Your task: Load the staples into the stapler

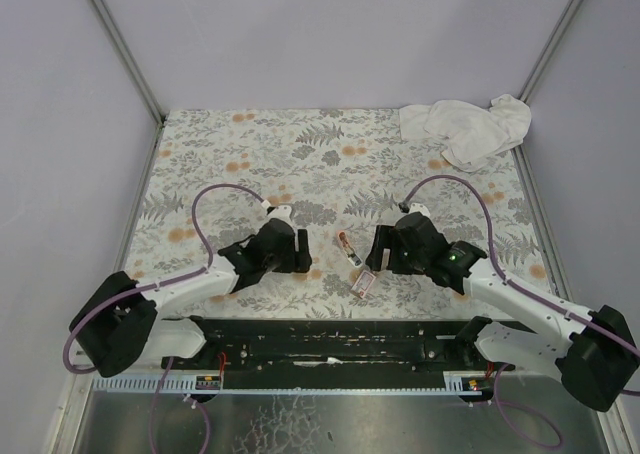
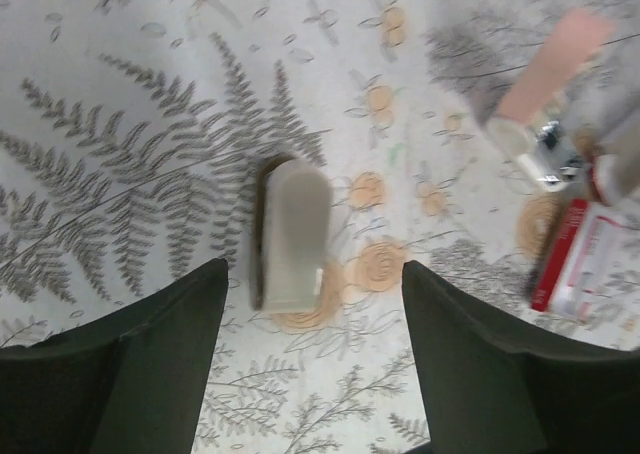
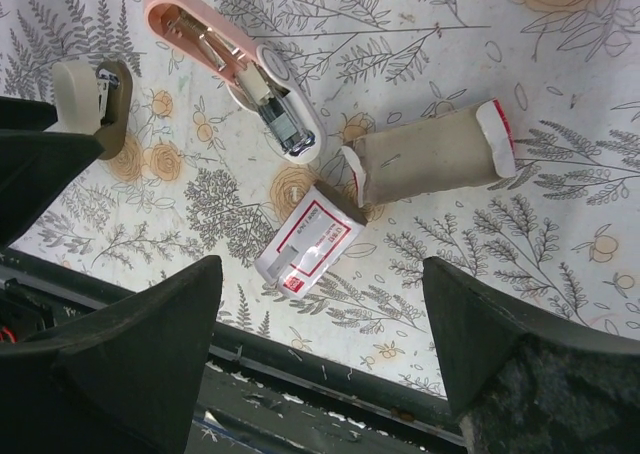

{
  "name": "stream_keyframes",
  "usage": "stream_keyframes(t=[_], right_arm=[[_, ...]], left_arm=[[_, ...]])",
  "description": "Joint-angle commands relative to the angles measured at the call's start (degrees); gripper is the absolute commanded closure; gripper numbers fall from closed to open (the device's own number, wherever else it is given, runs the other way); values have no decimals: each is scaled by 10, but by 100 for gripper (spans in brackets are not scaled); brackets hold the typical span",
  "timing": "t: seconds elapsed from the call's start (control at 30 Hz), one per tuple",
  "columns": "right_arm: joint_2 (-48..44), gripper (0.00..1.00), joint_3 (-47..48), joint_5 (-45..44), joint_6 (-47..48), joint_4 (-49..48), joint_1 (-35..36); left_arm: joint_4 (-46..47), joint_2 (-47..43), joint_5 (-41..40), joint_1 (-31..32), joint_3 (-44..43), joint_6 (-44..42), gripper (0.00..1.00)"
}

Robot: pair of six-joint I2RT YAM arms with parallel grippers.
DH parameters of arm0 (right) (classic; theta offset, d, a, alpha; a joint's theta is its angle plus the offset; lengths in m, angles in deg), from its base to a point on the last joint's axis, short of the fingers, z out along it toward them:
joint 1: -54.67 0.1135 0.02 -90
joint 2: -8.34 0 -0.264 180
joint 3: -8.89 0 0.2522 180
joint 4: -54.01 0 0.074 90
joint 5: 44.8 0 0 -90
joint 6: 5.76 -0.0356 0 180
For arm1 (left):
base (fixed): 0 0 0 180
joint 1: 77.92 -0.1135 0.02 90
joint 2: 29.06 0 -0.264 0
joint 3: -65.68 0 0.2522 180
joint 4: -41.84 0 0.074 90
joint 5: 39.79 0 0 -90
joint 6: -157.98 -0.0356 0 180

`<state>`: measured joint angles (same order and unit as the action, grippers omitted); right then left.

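Wide open and holding nothing, the left jaws sit low over the flowery surface point(image 1: 230, 144), at the end of the left arm point(image 1: 190, 284). Right under them lies a small pale block point(image 2: 292, 236) with a dark edge; I cannot tell what it is. I think the jaws are spread so they can come down around something.

Next, in the middle, is the pink stapler point(image 3: 230, 69). It looks opened up, with shiny metal showing, which would let staples go in. Just beside its metal end lies the staples box point(image 3: 303, 249), flat, with its white label up. A tan piece point(image 3: 430, 159) lies at the box's right corner; it may be part of the box, but I cannot say. These things sit between both arms, so either can reach them.

The right jaws, on the right arm point(image 1: 520, 299), are wide open too, hold nothing, and hang above the box.

The black rail point(image 3: 300, 369) at the near edge is close to the box, so there is little room that way. More room lies toward the back, where a white cloth point(image 1: 465, 129) sits in the right corner, well apart.
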<state>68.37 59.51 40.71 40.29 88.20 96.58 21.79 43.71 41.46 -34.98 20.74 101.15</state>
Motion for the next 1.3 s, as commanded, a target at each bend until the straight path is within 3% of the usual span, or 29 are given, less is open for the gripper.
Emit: stream_keyframes(t=[0.0, 0.27, 0.47, 0.73, 1.27], right_arm=[[-22, 13, 5, -31, 14, -1, 2], [-33, 13, -6, -9, 5, -31, 0], [-51, 13, -7, -1, 2, -35, -2], [-53, 13, -19, 23, -15, -46, -2], [-38, 13, -20, 28, -15, -55, -2]], left_arm=[[36, -22, 62, -5, -45, -40, 29], [121, 87, 213, -7, -136, -94, 27], [190, 174, 304, -49, -168, -83, 26], [243, 241, 365, -78, -175, -63, 29], [201, 280, 381, -78, -212, -127, 76]])
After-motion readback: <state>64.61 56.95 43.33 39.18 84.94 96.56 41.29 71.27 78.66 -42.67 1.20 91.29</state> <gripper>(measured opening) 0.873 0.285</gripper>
